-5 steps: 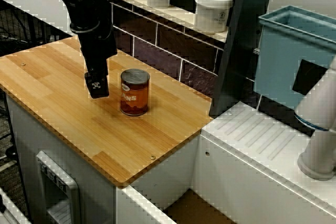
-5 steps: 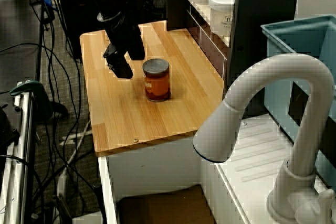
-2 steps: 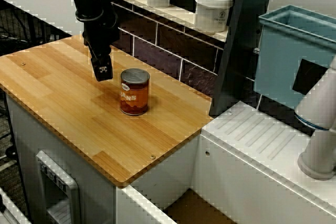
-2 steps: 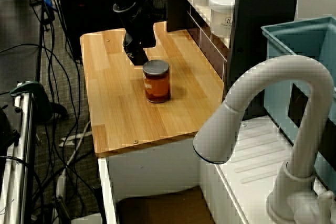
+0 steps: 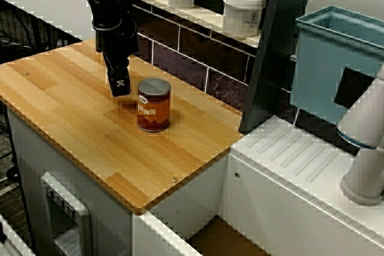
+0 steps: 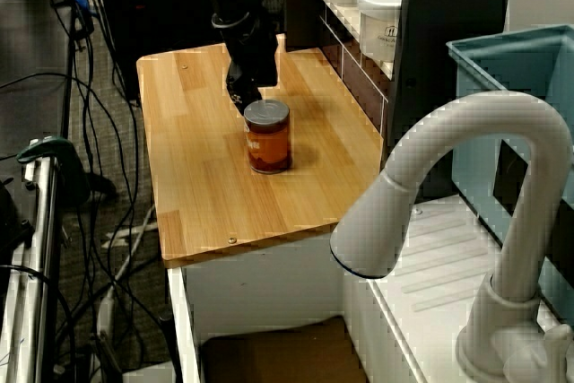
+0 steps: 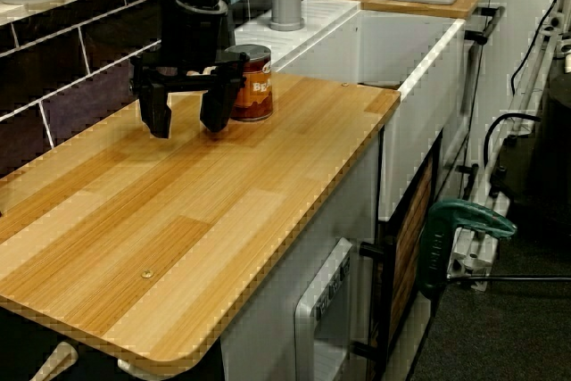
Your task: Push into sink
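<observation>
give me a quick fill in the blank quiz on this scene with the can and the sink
1. The can stands upright on the ____ counter.
2. The end effector has its jaws ____, holding nothing.
3. In the low side view, the end effector sits on the side of the can facing ____ from the sink.
4. The shelf behind the counter holds white ____.

Missing words: wooden; open; away; jars

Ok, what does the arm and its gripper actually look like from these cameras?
The arm is black all over, chunky and boxy toward the wrist. The gripper is also black, with two thick, blunt-tipped fingers hanging from a crossbar. A small white marking shows near the gripper's tip in the high counter view. A loose cable is visible on the arm itself.
</observation>
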`<state>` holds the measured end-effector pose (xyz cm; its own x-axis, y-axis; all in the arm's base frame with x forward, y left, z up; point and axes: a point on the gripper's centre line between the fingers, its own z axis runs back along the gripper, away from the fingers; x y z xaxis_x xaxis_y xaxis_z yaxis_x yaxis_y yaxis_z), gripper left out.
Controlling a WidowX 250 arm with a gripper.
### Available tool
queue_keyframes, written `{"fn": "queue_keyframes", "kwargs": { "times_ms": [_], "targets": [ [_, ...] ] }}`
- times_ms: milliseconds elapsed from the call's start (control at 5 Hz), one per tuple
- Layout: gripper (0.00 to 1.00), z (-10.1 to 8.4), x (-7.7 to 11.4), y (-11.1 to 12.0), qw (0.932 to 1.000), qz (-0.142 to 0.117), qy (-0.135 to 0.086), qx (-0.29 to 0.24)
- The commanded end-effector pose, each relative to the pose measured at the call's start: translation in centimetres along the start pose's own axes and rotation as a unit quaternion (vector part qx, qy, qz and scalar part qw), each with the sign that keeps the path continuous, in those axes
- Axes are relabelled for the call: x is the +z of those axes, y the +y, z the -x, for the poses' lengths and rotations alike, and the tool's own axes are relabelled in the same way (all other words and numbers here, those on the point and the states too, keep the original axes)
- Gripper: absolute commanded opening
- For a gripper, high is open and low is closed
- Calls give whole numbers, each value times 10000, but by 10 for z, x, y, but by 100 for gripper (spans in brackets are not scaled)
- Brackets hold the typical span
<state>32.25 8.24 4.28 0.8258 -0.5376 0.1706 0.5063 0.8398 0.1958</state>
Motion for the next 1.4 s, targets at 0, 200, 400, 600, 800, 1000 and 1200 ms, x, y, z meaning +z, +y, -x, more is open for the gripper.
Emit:
{"fn": "queue_keyframes", "kwargs": {
  "times_ms": [0, 200, 400, 600, 800, 1000, 1200],
  "targets": [
    [100, -29, 4, -34, 9998, -48, -189, -33],
    [100, -41, 13, -51, 9993, 177, -312, -95],
    [100, -54, 18, -70, 9987, 253, -383, -206],
    [100, -68, 20, -84, 9978, 392, -441, -317],
    [100, -77, 24, -95, 9955, 504, -555, -587],
    [100, -83, 33, -104, 9938, 531, -679, -701],
    [100, -87, 37, -115, 9922, 549, -725, -858]
  ]
}}
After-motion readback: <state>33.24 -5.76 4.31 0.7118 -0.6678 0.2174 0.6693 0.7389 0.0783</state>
